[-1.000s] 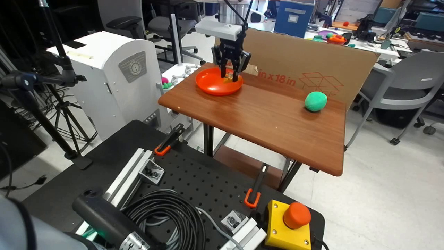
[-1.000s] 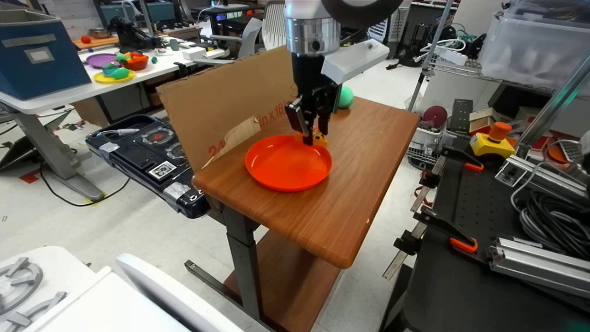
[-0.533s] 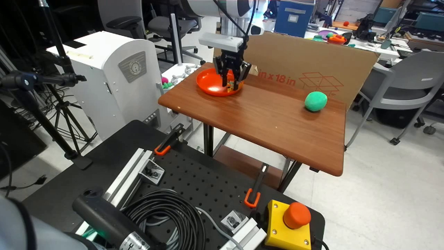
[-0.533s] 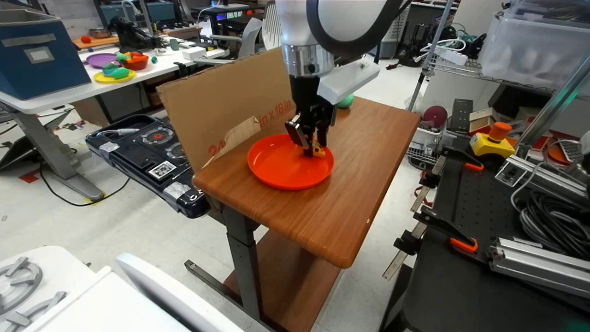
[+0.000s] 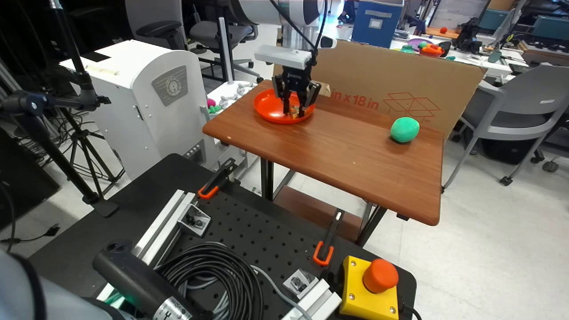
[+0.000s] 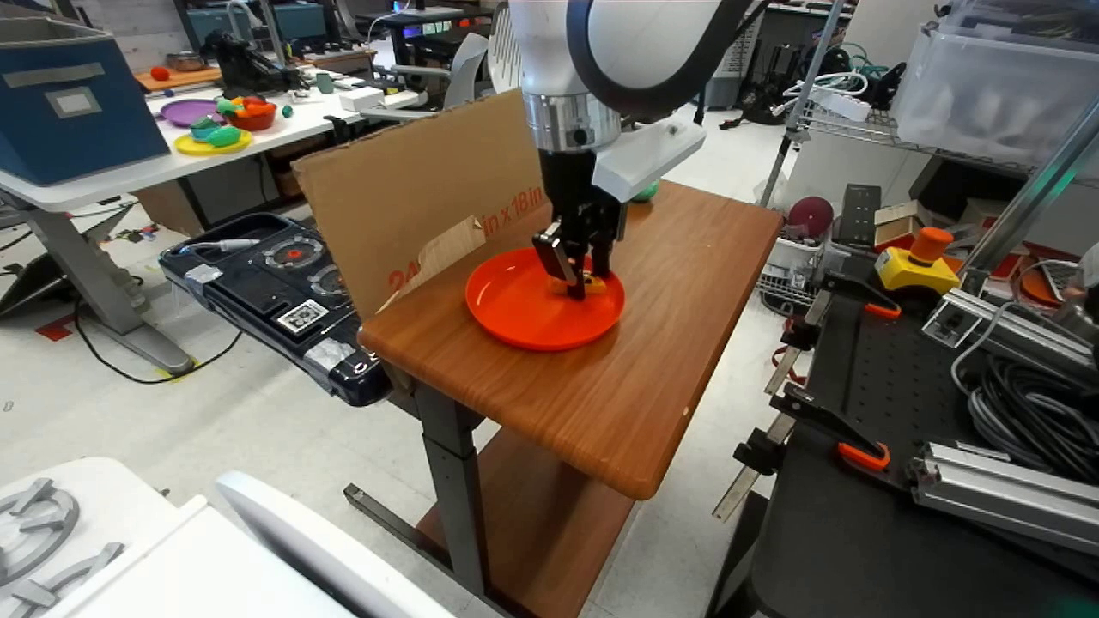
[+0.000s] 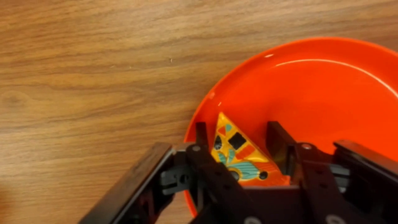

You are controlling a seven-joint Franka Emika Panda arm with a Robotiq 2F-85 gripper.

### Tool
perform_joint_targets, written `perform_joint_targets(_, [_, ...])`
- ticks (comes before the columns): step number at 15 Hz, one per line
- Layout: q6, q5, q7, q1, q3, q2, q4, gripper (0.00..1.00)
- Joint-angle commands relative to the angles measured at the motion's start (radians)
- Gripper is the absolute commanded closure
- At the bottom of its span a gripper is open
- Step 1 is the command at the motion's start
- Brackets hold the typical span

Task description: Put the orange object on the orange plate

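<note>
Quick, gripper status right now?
Gripper: jaws apart, with the patterned orange piece between them over the orange plate; whether it is gripped or loose cannot be told.

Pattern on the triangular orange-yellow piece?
Teal leaf shapes, black and orange patches on the triangular piece; clearest in wrist view.

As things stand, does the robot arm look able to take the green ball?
Probably not: the gripper is down at the orange plate, with the patterned piece between its fingers, and the green ball sits near the other end of the table. The gripper likely must rise and cross first.
</note>
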Motion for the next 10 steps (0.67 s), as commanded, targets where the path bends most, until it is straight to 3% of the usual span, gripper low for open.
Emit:
perform_joint_targets(1, [-0.101,0.039,0.002,-0.020,0.012,-0.094,-0.050,0.16])
perform_joint_targets(3, [-0.129,0.056,0.022,-0.028,0.010,-0.192,-0.124,0.02])
perform_joint_targets(4, [-0.142,0.069,0.031,-0.035,0.011,-0.244,-0.160,0.00])
perform_joint_targets(5, [-0.120,0.036,0.021,-0.022,0.008,-0.112,-0.051,0.12])
perform_joint_targets(7, [-0.140,0.048,0.024,-0.036,0.011,-0.196,-0.106,0.00])
perform_joint_targets(10, [-0.145,0.049,0.025,-0.039,0.014,-0.235,-0.143,0.00])
